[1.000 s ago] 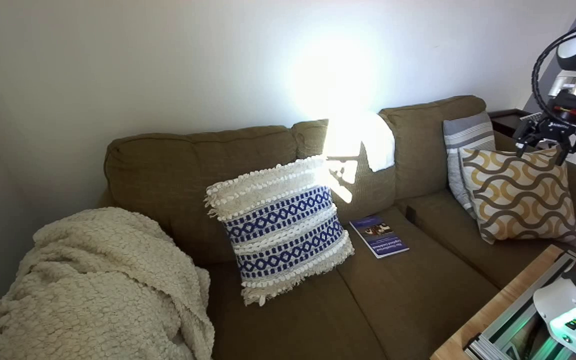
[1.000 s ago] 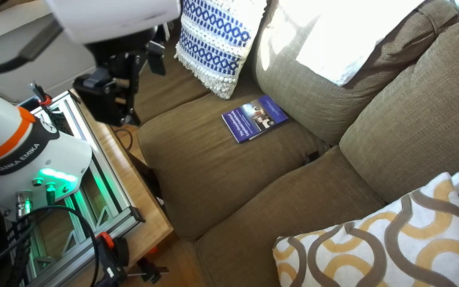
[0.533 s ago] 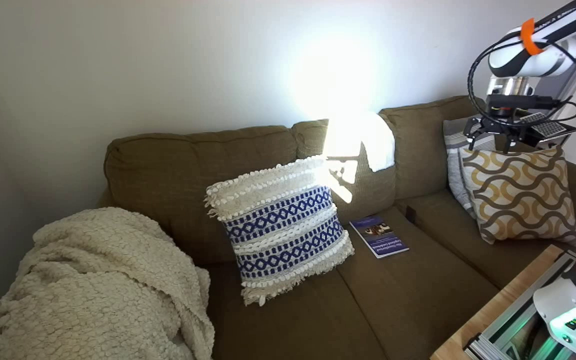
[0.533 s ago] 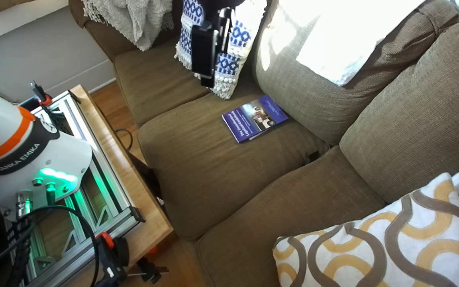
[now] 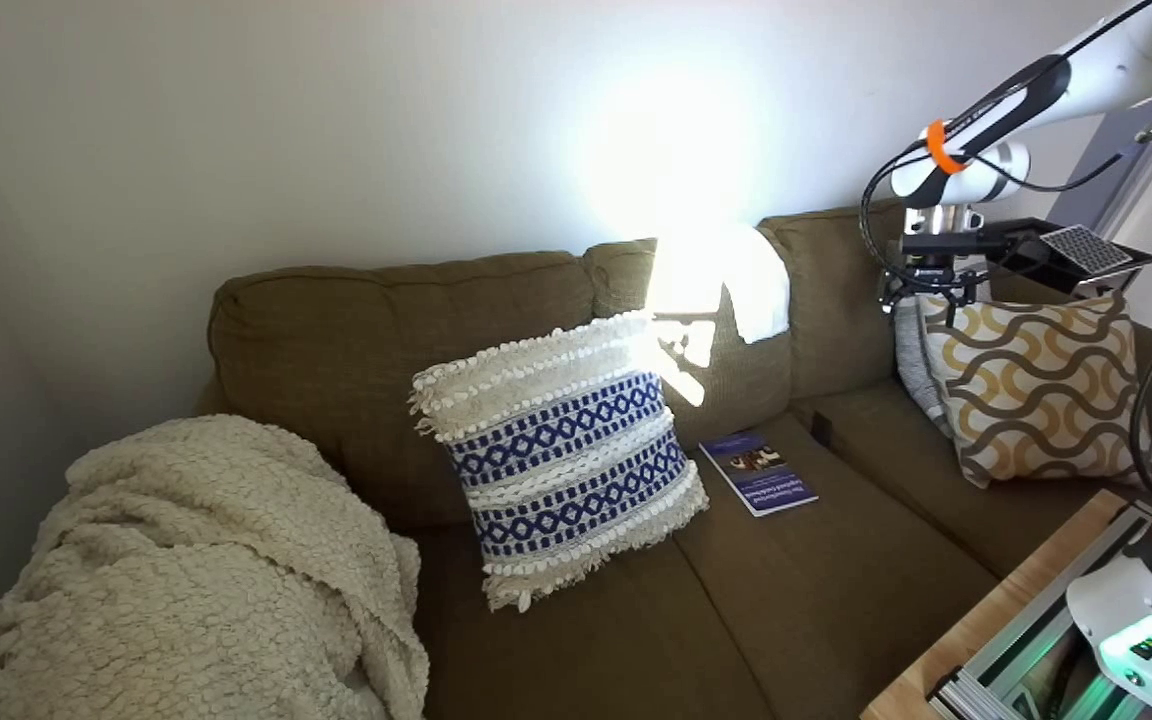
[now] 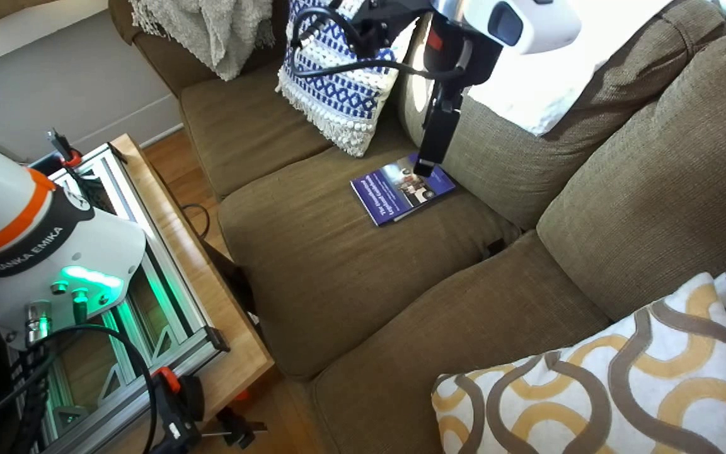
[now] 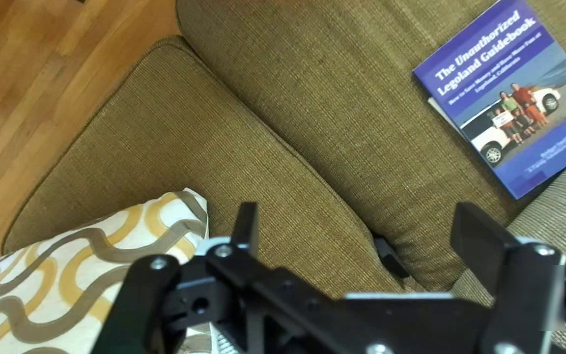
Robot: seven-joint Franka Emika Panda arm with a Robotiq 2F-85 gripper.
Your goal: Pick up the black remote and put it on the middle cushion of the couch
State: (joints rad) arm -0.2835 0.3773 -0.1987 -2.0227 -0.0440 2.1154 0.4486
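Note:
The black remote [image 7: 395, 263] is wedged in the gap between two seat sections, near the couch's back; only its end shows. It also shows small and dark in both exterior views [image 5: 821, 430] [image 6: 495, 247]. The middle cushion [image 7: 332, 93] is the seat section with the book on it; it also shows in both exterior views [image 5: 836, 580] [image 6: 325, 271]. The couch [image 5: 396, 370] is olive-brown. My gripper [image 7: 356, 216] is open and empty, held in the air above the couch. In the wrist view the remote lies between and below its spread fingers, well apart from them.
A purple book [image 6: 403, 188] lies on the middle cushion. A wavy-patterned pillow [image 5: 1046, 390] leans at one end; a blue-and-white fringed pillow [image 5: 566, 470] leans nearer the other. A white cloth [image 6: 546, 69] hangs over the backrest. The robot's wooden table [image 6: 237, 359] stands before the couch.
The arm has swung in over the couch. In an exterior view the gripper moved left and slightly down; the remote and pillows have not moved.

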